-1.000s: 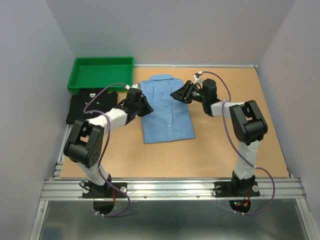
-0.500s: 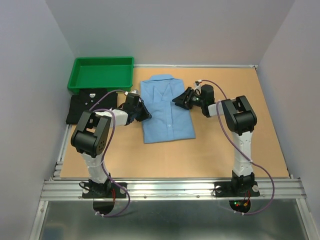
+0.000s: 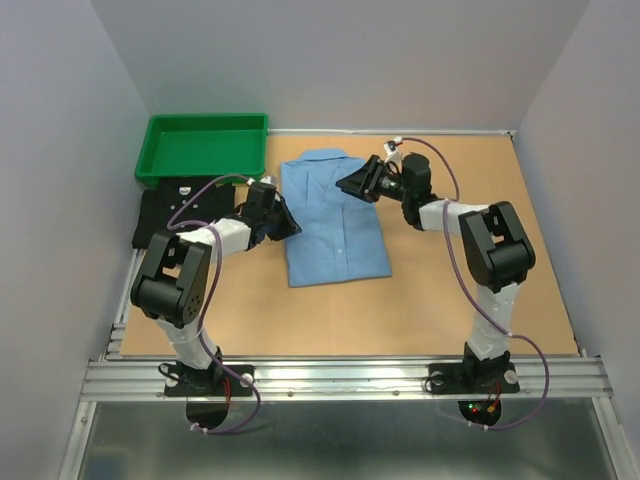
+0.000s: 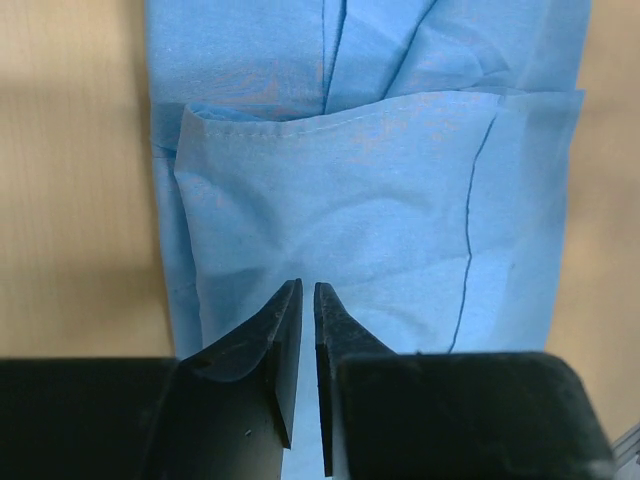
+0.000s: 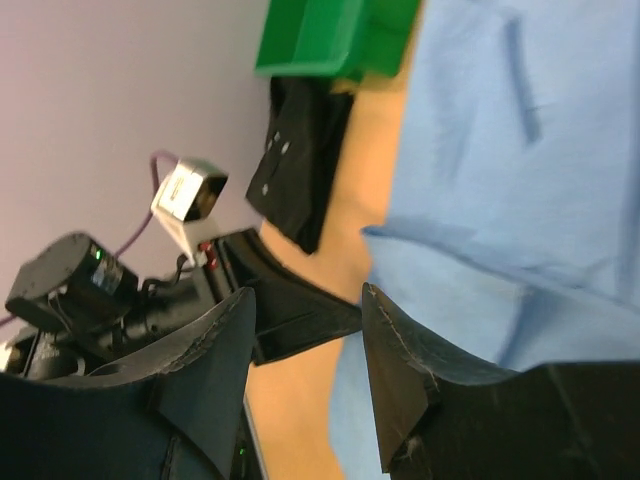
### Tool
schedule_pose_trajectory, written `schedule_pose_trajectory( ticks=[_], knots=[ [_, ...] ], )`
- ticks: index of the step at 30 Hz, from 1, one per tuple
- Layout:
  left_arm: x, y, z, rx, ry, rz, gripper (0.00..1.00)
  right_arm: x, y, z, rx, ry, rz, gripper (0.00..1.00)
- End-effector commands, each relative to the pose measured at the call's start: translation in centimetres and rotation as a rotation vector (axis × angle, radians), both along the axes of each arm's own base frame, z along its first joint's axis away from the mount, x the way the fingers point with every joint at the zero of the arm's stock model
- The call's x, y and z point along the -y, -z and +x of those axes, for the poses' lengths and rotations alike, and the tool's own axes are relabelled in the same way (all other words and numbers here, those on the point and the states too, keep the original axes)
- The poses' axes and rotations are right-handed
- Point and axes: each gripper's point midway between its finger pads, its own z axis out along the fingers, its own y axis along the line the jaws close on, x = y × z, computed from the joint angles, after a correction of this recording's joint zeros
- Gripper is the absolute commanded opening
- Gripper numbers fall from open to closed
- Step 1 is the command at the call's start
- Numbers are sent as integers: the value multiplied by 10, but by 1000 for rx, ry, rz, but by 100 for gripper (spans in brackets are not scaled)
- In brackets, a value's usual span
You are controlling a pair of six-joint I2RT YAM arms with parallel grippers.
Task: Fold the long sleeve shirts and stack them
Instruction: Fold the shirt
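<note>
Black shirt (image 3: 160, 226) beside green tray (image 3: 204, 121)

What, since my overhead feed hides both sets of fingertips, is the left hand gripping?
Observer: On the left wrist camera the left hand is almost shut, with only a slit between its fingers, low over the light blue shirt. I can't tell whether any cloth is pinched.
Operator: And the right hand?
Observer: Its own wrist camera shows the right hand open with nothing between the fingers. Bare table shows through the gap.
</note>
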Motion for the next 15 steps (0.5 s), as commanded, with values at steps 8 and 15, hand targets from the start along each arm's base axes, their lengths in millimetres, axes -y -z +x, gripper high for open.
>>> schedule_pose_trajectory(
  ticks=[8, 15],
  knots=[
    [-20, 19, -18, -28, -18, 80, 22, -59, 68, -70, -113, -125, -60, 52],
    [-35, 46, -39, -93, -48, 128, 22, -51, 92, -78, -138, -122, -110, 52]
  ],
)
